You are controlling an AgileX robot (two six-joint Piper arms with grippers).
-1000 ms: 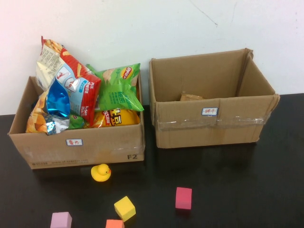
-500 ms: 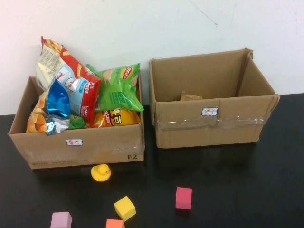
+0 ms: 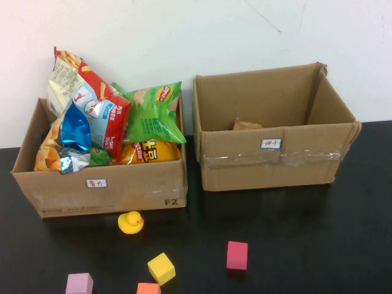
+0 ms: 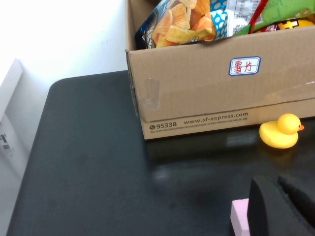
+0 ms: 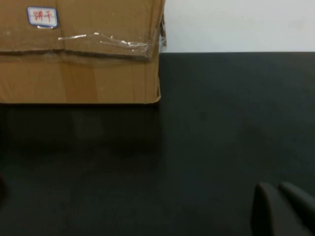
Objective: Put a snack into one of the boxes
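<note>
From the high view we see two cardboard boxes on the black table (image 3: 306,245). The box with the red-written label (image 3: 98,190) on our left is heaped with snack bags: the blue foil chip bag (image 3: 68,138) lies at its left front corner, against the red-and-white bag (image 3: 92,104), with a green bag (image 3: 156,113) and a yellow bag (image 3: 150,151) beside them. The taller taped box (image 3: 269,162) on the right holds only a brown scrap (image 3: 246,125) at its back. In front lie one yellow duck (image 3: 130,222) and four blocks: a pink block (image 3: 79,283), a yellow block (image 3: 161,268), an orange block (image 3: 147,288) and a magenta block (image 3: 237,255). Neither arm shows here.

In the left wrist view the left gripper (image 4: 283,206) hangs low over the table just before the red-labelled box, near the duck and over the pink block; its fingers are closed together on nothing.

In the right wrist view the right gripper (image 5: 283,209) hovers over bare table well back from the taped box, its fingers pressed together on nothing.
</note>
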